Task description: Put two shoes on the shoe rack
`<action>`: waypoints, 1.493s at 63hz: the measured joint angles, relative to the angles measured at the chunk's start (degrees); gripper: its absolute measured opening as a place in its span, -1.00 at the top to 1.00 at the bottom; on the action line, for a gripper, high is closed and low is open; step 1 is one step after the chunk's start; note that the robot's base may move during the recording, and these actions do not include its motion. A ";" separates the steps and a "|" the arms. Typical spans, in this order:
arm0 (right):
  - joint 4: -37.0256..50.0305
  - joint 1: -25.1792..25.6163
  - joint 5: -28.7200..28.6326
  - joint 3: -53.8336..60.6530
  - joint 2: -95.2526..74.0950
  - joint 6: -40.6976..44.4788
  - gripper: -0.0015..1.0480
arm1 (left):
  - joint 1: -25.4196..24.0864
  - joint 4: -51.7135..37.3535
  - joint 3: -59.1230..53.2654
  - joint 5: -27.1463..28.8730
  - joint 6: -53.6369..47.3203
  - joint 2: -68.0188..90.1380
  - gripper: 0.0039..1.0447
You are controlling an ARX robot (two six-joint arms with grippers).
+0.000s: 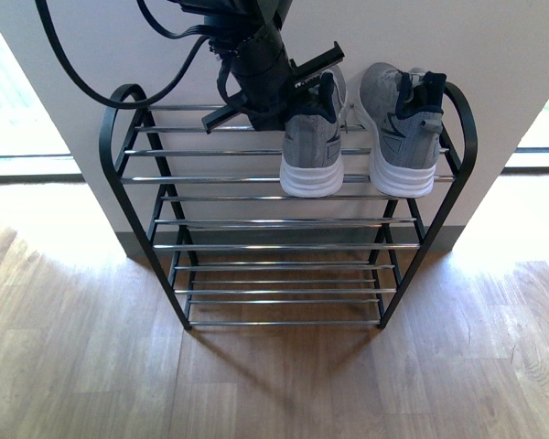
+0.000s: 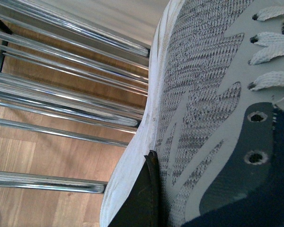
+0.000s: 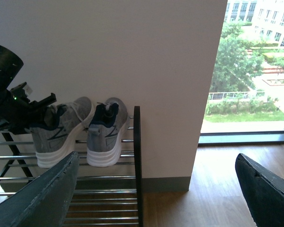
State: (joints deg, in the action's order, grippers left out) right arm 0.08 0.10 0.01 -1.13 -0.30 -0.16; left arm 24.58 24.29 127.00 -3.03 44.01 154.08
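Rack [image 1: 210, 153] top tier holds left sneaker [image 1: 309, 146]; left claw [image 1: 288, 96] at its collar, closure unclear; right claw [image 3: 156, 161] wide.

left sneaker [image 1: 311, 146] beside right sneaker [image 1: 401, 137], atop rack [image 1: 256, 221]

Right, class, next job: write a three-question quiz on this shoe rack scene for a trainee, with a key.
1. True or false: the two grey sneakers stand on the bottom tier of the rack.
2. Which hand is at a sneaker's collar? A) the left hand B) the right one C) neither
3. Fill in: the right hand has its fingers wide ____, with nothing between them.
Key: 1 false, they are on the top tier; 2 A; 3 open.
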 joint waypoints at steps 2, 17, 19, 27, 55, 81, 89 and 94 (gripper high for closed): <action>0.00 0.00 0.00 0.00 0.00 0.00 -0.82 | 0.02 0.59 0.98 -0.02 0.17 0.59 0.98; 0.00 0.00 0.00 0.00 0.00 0.00 -0.82 | 0.17 0.39 1.01 0.81 0.26 0.35 0.50; 0.00 0.00 0.00 0.00 0.00 0.00 -0.82 | 0.17 -0.02 0.28 1.36 0.26 -0.09 0.43; 0.00 0.00 0.00 0.00 0.00 0.00 -0.82 | 0.13 -5.53 -7.93 4.13 -0.04 -5.68 -0.01; 0.00 0.00 0.00 0.00 0.00 0.00 -0.82 | -2.45 -24.72 -49.22 20.35 -1.18 -40.72 -0.83; 0.00 0.00 0.00 0.00 0.00 0.00 -0.82 | -5.16 -28.70 -81.46 34.73 -7.02 -76.63 -0.83; 0.00 0.00 0.00 0.00 0.00 0.00 -0.82 | -5.68 -27.69 -87.06 36.79 -6.64 -83.60 -0.83; 0.00 0.00 0.00 0.00 0.00 0.00 -0.82 | -5.95 -28.30 -87.82 36.54 -7.32 -84.96 -0.82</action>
State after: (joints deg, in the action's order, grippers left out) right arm 0.08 0.10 0.01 -1.13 -0.30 -0.16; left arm 18.63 -4.01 39.18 33.52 36.69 69.12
